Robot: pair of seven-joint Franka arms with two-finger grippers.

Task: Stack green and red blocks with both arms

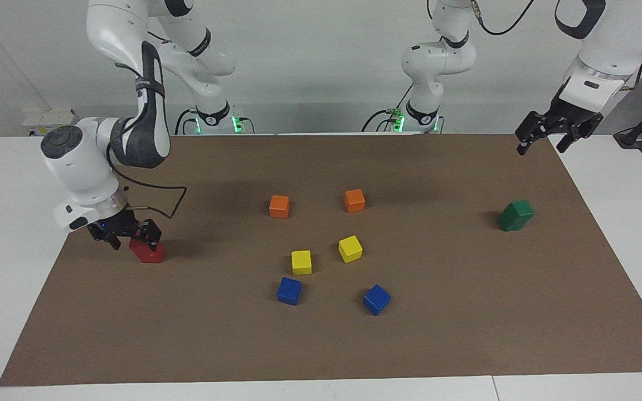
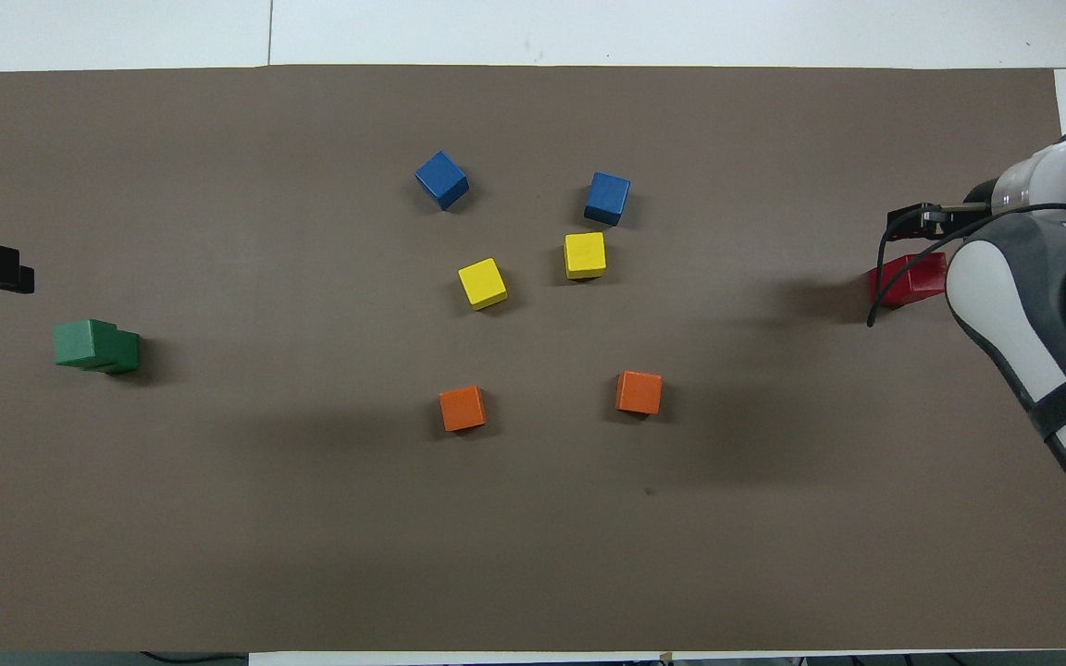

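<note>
Right gripper [image 1: 127,238] open, empty, just above red stack [image 1: 147,252]; left gripper [image 1: 544,135] open, empty, well apart from green stack [image 1: 515,215].

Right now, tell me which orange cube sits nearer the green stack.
The orange cube toward the left arm's end; the other orange cube lies further from the green stack.
</note>
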